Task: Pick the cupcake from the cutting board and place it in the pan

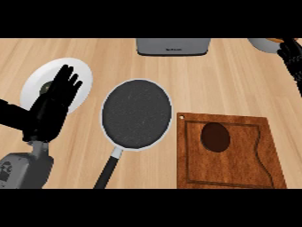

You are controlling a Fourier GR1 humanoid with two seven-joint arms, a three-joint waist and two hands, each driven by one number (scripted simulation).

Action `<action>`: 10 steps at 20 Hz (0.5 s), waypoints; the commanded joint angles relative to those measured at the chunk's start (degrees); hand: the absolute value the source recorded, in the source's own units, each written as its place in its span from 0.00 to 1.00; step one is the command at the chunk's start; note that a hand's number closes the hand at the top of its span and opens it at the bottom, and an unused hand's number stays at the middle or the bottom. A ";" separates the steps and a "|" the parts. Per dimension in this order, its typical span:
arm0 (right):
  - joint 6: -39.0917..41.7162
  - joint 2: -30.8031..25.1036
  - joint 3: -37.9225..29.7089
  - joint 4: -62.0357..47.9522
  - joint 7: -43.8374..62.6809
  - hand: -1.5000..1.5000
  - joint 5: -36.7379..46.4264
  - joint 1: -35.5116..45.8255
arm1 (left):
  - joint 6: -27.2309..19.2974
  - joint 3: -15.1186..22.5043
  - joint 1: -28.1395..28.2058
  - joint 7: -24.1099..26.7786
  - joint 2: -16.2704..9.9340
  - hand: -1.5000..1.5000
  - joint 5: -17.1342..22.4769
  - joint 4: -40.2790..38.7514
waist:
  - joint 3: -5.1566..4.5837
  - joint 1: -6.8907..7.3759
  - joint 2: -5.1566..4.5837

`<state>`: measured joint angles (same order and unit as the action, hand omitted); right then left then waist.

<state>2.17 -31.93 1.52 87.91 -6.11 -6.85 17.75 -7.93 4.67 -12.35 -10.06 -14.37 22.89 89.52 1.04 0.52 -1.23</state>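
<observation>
The cupcake (215,136) shows as a dark brown oval lying on the wooden cutting board (245,173) at the lower right. Just left of the board sits the black pan (136,114), round with a pale rim, its handle (107,170) running toward the lower edge. My left hand (48,111) rests open at the left, fingers up, partly in front of a white plate. At the upper right edge my right hand (300,62) is held open, fingers up, well away from the cupcake. Neither hand touches the cupcake or the pan.
A white plate (39,77) lies at the upper left behind my left hand. A grey appliance (173,46) stands at the back centre. A pale and orange object (265,44) sits at the top right beside my right hand. Bare wooden counter surrounds the pan.
</observation>
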 commanded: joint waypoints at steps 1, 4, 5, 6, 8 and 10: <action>-1.31 4.47 0.11 1.18 -0.69 0.00 -0.83 -2.07 | 0.26 -0.69 2.10 1.28 -2.13 0.50 -3.64 -3.39 | -1.03 -0.57 1.21; -7.81 12.66 1.67 1.13 1.68 0.00 -2.56 -0.36 | -2.80 -2.31 4.13 -2.08 -10.78 0.50 -10.67 -7.33 | -0.94 0.27 0.98; -8.41 14.09 1.19 2.53 4.33 0.00 -4.81 1.83 | -4.30 -2.71 3.68 -3.70 -13.87 0.50 -13.68 -8.56 | -0.91 0.35 1.06; -9.85 17.26 2.33 3.27 2.05 0.00 -4.99 -0.93 | -4.56 -3.28 6.12 -2.68 -16.20 0.50 -15.98 -11.37 | -0.87 0.06 0.90; -13.25 -2.18 -1.18 -2.60 3.94 1.00 13.83 -4.79 | -3.79 -3.35 6.26 -2.96 -13.42 0.50 -12.18 -9.04 | -3.08 -3.59 -0.17; -28.57 10.33 -9.61 -3.05 5.78 1.00 8.09 -8.78 | -5.18 -4.16 8.99 -4.13 -15.19 0.50 -13.75 -10.75 | -0.87 -5.18 1.39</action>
<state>-12.44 -25.36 -1.59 87.62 -3.67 -1.86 14.49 -11.47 1.79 -6.48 -12.90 -26.31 11.73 81.20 -0.17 -2.19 -0.16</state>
